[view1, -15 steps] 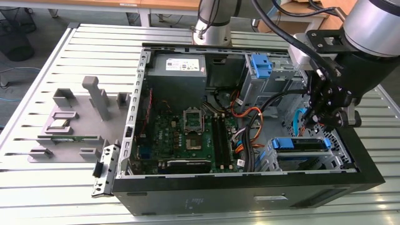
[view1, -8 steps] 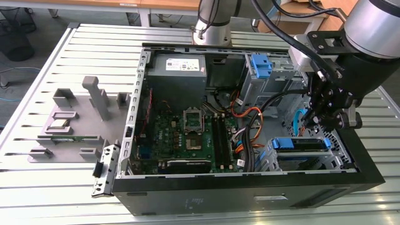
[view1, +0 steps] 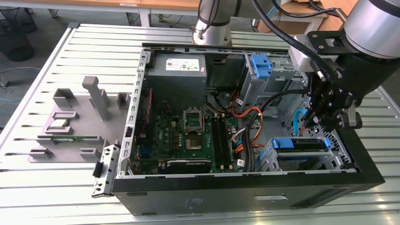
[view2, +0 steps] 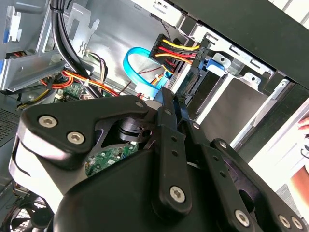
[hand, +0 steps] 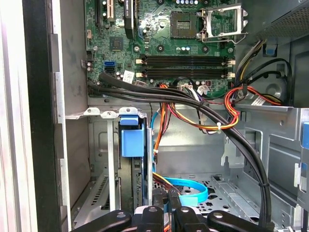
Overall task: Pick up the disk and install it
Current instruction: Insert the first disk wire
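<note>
The open black tower computer case (view1: 250, 197) lies on the slatted metal surface (view1: 37, 197). Inside it, the disk, a silver-grey drive in a blue plastic bracket (view1: 301, 143), sits in the case's lower drive bay. The black end effector (view1: 325, 123) hovers just above it, fingers nearly closed on nothing. The thick black cables (hand: 212, 121) and the blue ribbon cable (hand: 193, 193) beside the bay could snag the arm, in my judgement, or get pinched against the cage.

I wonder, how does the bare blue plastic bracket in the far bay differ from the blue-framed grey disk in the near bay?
The bare blue plastic bracket stands upright in the far bay; the blue-framed grey disk stands on edge in the near bay. The bracket is well away from the gripper; the disk is right by it. Both are blue-edged and inside the black computer case.
</note>
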Robot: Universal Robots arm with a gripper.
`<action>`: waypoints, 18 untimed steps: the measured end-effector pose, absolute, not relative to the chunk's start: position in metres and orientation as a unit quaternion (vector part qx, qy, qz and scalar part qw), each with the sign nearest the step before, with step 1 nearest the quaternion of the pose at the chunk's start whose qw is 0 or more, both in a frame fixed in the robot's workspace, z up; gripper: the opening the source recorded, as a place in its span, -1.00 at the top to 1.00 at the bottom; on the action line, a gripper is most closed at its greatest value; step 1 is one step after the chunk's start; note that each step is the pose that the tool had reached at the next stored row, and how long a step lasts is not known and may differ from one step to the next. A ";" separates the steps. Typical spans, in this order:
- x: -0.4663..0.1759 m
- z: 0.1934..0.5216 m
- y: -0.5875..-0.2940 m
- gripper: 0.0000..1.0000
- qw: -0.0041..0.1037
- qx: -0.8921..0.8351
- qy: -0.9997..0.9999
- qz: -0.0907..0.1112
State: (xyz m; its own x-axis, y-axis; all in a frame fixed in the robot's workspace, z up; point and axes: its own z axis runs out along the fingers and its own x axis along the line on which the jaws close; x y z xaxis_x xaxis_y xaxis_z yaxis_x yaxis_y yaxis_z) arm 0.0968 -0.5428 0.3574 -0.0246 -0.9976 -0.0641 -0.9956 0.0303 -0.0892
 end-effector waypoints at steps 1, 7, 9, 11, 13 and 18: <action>0.097 0.357 -0.543 0.68 0.054 -0.696 0.716 -0.010; 0.095 0.356 -0.543 0.68 0.056 -0.696 0.716 -0.012; 0.095 0.356 -0.545 0.68 0.057 -0.696 0.715 -0.012; 0.095 0.356 -0.546 0.68 0.058 -0.696 0.715 -0.013; 0.095 0.356 -0.548 0.68 0.058 -0.696 0.715 -0.014; 0.094 0.355 -0.553 0.68 0.060 -0.696 0.715 -0.015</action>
